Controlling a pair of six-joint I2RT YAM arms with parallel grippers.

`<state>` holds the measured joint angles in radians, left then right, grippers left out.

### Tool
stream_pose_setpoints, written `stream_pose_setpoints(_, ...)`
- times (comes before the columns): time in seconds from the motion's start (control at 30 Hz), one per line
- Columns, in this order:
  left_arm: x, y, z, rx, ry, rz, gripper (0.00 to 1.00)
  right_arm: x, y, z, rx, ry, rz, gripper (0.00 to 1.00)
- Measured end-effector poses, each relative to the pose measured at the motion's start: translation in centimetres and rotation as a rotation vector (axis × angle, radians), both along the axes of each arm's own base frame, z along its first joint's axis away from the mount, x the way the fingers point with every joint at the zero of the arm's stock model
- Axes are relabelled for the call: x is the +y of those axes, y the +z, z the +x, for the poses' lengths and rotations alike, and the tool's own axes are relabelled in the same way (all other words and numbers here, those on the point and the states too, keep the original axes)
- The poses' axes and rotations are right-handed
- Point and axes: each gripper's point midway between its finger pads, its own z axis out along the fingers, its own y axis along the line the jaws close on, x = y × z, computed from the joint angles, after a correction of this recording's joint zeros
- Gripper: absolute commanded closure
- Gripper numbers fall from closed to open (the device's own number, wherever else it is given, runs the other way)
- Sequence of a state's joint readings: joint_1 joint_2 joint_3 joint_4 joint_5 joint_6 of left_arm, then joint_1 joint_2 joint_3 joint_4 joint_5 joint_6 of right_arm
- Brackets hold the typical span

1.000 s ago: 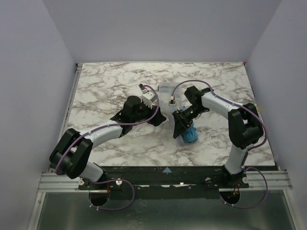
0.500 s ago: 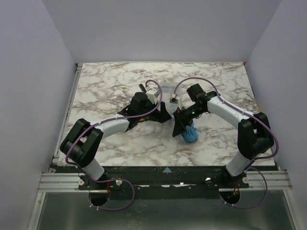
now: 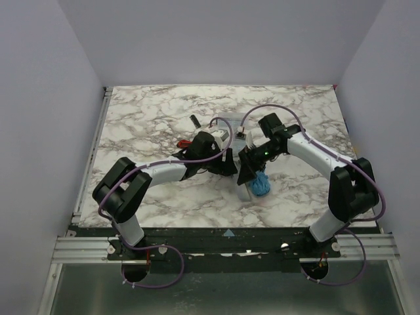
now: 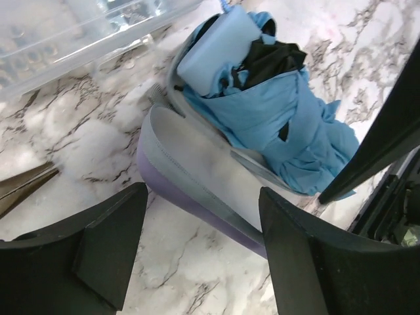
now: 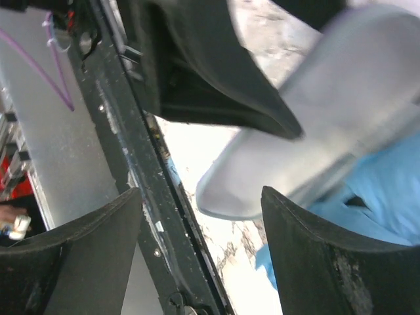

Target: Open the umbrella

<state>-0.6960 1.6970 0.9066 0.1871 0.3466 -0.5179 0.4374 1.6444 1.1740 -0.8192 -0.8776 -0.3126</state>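
The umbrella (image 3: 262,186) lies folded on the marble table near the front, a bundle of sky-blue fabric. In the left wrist view the umbrella (image 4: 275,125) shows its light-blue handle (image 4: 216,42) at the far end, with black parts in the folds. A grey-lavender sleeve (image 4: 197,170) lies against its near side, and shows in the top view (image 3: 244,191) and the right wrist view (image 5: 315,131). My left gripper (image 4: 203,262) is open and empty just short of the sleeve, at the table's middle (image 3: 228,165). My right gripper (image 5: 197,256) is open over the umbrella's left end (image 3: 247,172).
A clear plastic box (image 4: 79,26) stands behind the umbrella. Red-handled pliers (image 3: 186,144) lie under my left arm, and a small dark object (image 3: 194,121) lies further back. The black front rail (image 5: 131,197) is close to the umbrella.
My left arm has swung right until its gripper sits beside my right gripper at the umbrella. The grey sleeve now shows at the umbrella's left side. The umbrella has stayed in place.
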Motion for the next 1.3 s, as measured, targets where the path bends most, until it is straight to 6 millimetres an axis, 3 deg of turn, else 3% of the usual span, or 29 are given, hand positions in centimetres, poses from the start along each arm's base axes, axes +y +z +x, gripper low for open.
stream_pose_setpoints(0.23,0.9,-1.0,-0.4,0.008,0.004,0.040,0.32,-4.3,-0.4,3.9,-0.047,-0.229,-0.161,0.30)
stream_pose_setpoints(0.43,0.9,-1.1,-0.5,0.009,0.004,0.041,0.32,-6.5,-1.7,5.6,-0.116,-0.335,-0.322,0.28)
stream_pose_setpoints(0.53,0.9,-1.1,-0.5,0.007,0.003,0.039,0.32,-6.8,-2.5,5.8,-0.133,-0.351,-0.379,0.27)
stream_pose_setpoints(0.77,1.1,-1.3,-0.7,0.007,0.003,0.039,0.32,-5.1,-5.1,5.5,-0.198,-0.311,-0.477,0.31)
stream_pose_setpoints(0.9,1.3,-1.2,-0.9,0.000,0.001,0.040,0.32,-5.5,-7.1,6.1,-0.234,-0.321,-0.555,0.46)
stream_pose_setpoints(0.97,1.3,-1.0,-0.9,-0.011,-0.003,0.040,0.31,-5.9,-8.1,6.2,-0.233,-0.333,-0.587,0.62)
stream_pose_setpoints(1.07,1.4,-0.5,-0.8,-0.032,-0.009,0.039,0.30,-6.6,-8.3,6.9,-0.282,-0.356,-0.627,0.97)
stream_pose_setpoints(1.2,1.5,0.1,-0.6,-0.058,-0.015,0.036,0.23,-7.9,-7.8,7.6,-0.312,-0.388,-0.635,1.00)
stream_pose_setpoints(1.3,1.7,0.7,-0.4,-0.088,-0.022,0.034,0.18,-10.9,-7.8,8.6,-0.314,-0.435,-0.659,1.00)
